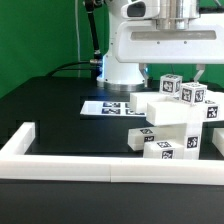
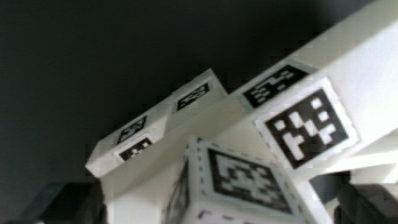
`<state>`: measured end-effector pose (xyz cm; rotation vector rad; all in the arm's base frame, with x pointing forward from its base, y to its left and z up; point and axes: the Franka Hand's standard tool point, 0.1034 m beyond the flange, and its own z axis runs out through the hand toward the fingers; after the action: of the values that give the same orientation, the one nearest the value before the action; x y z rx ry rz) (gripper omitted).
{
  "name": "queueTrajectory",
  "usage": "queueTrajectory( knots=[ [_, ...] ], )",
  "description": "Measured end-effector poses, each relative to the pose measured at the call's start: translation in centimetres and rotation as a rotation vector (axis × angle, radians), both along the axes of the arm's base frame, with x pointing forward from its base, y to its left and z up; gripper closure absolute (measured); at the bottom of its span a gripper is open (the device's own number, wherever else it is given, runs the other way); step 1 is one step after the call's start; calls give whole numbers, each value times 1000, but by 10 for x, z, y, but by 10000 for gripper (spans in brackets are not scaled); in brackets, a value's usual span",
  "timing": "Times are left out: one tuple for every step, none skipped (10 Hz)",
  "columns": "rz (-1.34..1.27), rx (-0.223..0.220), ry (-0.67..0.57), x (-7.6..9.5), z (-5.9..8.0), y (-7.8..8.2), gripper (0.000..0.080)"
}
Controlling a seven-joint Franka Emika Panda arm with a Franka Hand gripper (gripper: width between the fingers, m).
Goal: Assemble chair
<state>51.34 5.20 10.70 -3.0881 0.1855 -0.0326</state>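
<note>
The chair (image 1: pixel 172 122), a stack of chunky white tagged blocks, stands at the right of the exterior frame on the black table (image 1: pixel 50 110). Its lowest blocks lie just behind the white border rail (image 1: pixel 70 158), which runs along the lower edge of the frame and turns up at the left end. The marker board (image 1: pixel 105 106) lies flat near centre, just left of the chair. The left half of the table is bare dark surface.

The gripper (image 1: pixel 178 70) hangs at upper right over the chair's top blocks; one grey finger shows on each side of them, apart from them. The jaws stand spread wide and grip nothing.

In the wrist view, the chair (image 2: pixel 267 110) fills the centre and right, very close, its tagged faces tilted. Dark finger tips sit at the lower corners.
</note>
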Motion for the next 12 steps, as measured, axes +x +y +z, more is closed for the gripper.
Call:
queueTrajectory(
  knots=[
    [83, -2, -4, 0, 0, -1, 151],
    [142, -3, -6, 0, 0, -1, 151],
    [182, -4, -8, 0, 0, -1, 151],
    [273, -8, -12, 0, 0, -2, 151],
    [342, -11, -15, 0, 0, -2, 151],
    [419, -18, -17, 0, 0, -2, 151],
    [495, -22, -19, 0, 0, -2, 151],
    [565, -24, -22, 0, 0, -3, 151],
    [628, -28, -24, 0, 0, -4, 151],
    [664, -34, -24, 1, 1, -4, 151],
    [752, -40, -26, 1, 1, -4, 151],
    [847, -48, -26, 1, 1, -4, 151]
  ],
)
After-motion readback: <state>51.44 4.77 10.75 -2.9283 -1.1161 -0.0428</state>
